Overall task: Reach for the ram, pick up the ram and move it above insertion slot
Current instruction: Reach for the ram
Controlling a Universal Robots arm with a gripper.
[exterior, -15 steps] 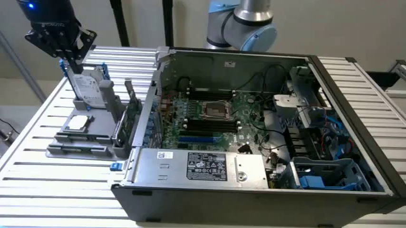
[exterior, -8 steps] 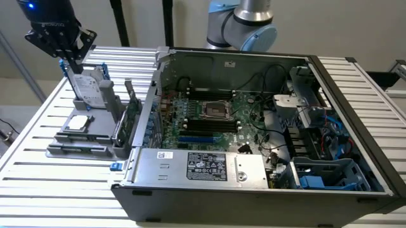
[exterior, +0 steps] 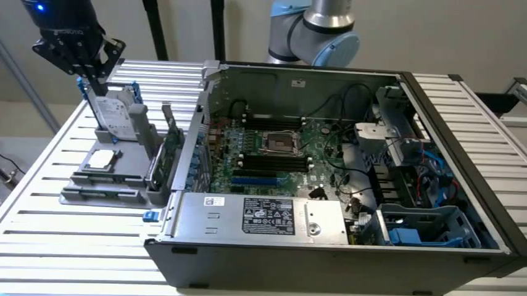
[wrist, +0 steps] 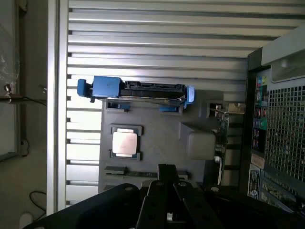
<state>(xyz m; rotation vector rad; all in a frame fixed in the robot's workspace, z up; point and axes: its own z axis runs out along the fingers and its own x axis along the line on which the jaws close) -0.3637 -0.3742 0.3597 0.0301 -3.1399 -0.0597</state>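
On the slatted table [exterior: 49, 246], beside the open computer case [exterior: 247, 250] and to the exterior view's left of it: a grey holder [wrist: 157, 143]. Standing in it, the blue-framed hard drive [exterior: 111, 114]; next along, a square chip [wrist: 126, 143]; then, edge-up in a narrow groove, what looks to be the ram [wrist: 131, 173]. Judged as the reach, barely begun. Calls for spreading, then lining up along the stick over its groove. Jaws just above the hard drive, seemingly pressed together, pinching nothing, touching nothing.
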